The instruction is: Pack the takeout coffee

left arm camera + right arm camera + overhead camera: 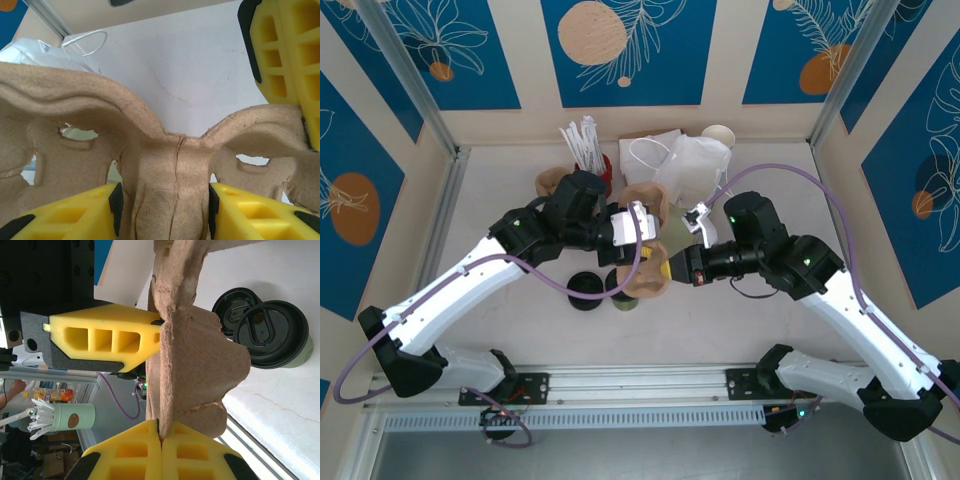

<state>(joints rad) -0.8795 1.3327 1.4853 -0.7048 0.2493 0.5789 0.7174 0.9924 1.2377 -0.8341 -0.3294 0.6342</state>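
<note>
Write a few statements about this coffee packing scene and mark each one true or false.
1. The left gripper and right gripper both grip the pulp cup carrier. True.
2. The takeout coffee sits in the carrier. False: it stands on the table, next to a loose black lid.
3. The takeout coffee has its lid on. True.
4. The right gripper stands open. False: it is shut on the carrier's thin edge.
</note>
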